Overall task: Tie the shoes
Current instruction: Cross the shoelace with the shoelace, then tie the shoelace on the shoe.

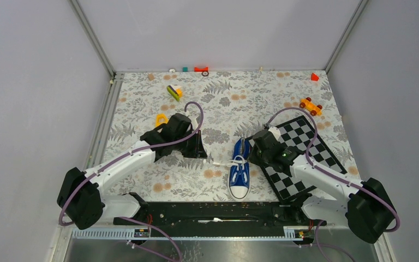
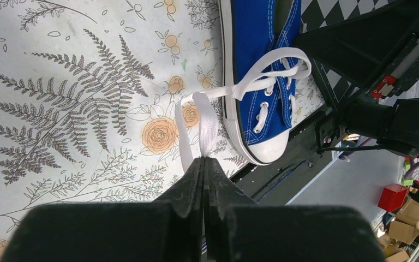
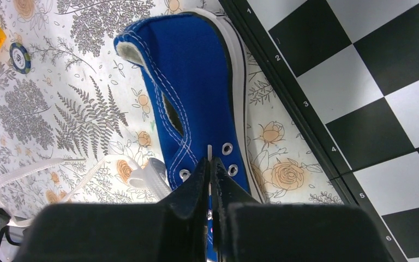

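Note:
The blue sneaker (image 1: 239,170) lies on the floral cloth with its white toe cap toward the arm bases. Its white lace (image 1: 221,163) runs left from the eyelets. In the left wrist view my left gripper (image 2: 203,160) is shut on a folded loop of that lace (image 2: 196,123) just left of the toe cap (image 2: 262,146). My right gripper (image 3: 210,162) hangs over the shoe's eyelet rows (image 3: 229,158), its jaws nearly touching, with a thin edge-on strip of white lace (image 3: 209,151) pinched between them. More lace loops (image 3: 142,176) over the shoe (image 3: 196,71).
A black-and-white checkerboard mat (image 1: 300,153) lies right of the shoe, under the right arm. Small toys are scattered at the back: an orange car (image 1: 310,106), a yellow-green piece (image 1: 174,92), a yellow ring (image 1: 161,118), a red block (image 1: 314,77). Poker chips (image 3: 19,57) lie near the heel.

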Robot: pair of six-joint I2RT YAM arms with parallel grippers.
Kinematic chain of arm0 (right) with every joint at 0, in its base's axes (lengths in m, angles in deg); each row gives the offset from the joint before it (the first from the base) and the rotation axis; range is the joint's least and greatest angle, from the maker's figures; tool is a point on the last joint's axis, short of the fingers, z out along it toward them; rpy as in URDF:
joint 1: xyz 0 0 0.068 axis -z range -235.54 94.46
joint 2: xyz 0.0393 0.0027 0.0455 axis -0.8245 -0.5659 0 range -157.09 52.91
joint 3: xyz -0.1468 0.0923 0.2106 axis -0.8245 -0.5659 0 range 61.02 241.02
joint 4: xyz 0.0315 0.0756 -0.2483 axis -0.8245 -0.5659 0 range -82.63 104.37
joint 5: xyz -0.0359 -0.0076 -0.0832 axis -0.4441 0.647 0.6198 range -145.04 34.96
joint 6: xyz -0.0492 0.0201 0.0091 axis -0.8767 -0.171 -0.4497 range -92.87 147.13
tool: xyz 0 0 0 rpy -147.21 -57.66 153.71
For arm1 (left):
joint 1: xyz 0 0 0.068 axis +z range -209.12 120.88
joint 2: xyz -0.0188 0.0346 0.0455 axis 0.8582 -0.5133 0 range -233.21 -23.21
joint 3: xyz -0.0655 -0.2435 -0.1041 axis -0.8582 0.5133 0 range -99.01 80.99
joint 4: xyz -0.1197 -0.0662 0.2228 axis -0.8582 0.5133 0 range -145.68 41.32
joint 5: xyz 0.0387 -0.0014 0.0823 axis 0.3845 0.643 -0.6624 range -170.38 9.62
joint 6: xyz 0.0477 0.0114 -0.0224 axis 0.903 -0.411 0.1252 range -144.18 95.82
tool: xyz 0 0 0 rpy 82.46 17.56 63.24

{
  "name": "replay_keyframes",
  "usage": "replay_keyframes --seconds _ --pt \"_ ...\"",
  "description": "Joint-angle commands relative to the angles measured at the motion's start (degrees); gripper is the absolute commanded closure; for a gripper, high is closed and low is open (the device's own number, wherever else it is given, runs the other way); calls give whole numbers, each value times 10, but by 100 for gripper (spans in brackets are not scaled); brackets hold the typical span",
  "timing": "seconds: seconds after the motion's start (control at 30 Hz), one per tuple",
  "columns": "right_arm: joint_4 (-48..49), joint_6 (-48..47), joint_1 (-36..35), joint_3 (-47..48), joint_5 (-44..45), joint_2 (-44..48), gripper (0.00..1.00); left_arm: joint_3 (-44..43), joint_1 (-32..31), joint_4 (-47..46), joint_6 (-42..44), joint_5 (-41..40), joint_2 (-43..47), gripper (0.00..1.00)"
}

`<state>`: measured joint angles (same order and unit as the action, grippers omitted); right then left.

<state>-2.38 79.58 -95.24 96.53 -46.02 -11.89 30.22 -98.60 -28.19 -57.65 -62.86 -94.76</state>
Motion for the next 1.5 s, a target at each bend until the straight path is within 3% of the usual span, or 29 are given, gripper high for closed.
replay_keyframes --seconds 0.0,0.33,0.6,0.8,1.03,1.33,1.47 --pt "31 8 1 10 9 8 100 -14 -2 -9 -1 -2 19 100" --pt "-19 -9 1 17 68 57 100 -12 -2 -5 0 -14 25 100" --pt "-28 -25 1 22 66 55 100 -14 -2 6 2 -30 27 100" --pt "-99 -74 10 63 191 115 100 -26 13 43 9 -78 60 100" --pt "-149 -134 80 83 230 195 100 -16 57 65 14 -86 94 100" --pt "-155 -158 122 69 217 210 100 2 87 80 21 -89 114 100" --pt "-99 -180 122 79 135 195 100 1 82 61 21 -41 121 100"
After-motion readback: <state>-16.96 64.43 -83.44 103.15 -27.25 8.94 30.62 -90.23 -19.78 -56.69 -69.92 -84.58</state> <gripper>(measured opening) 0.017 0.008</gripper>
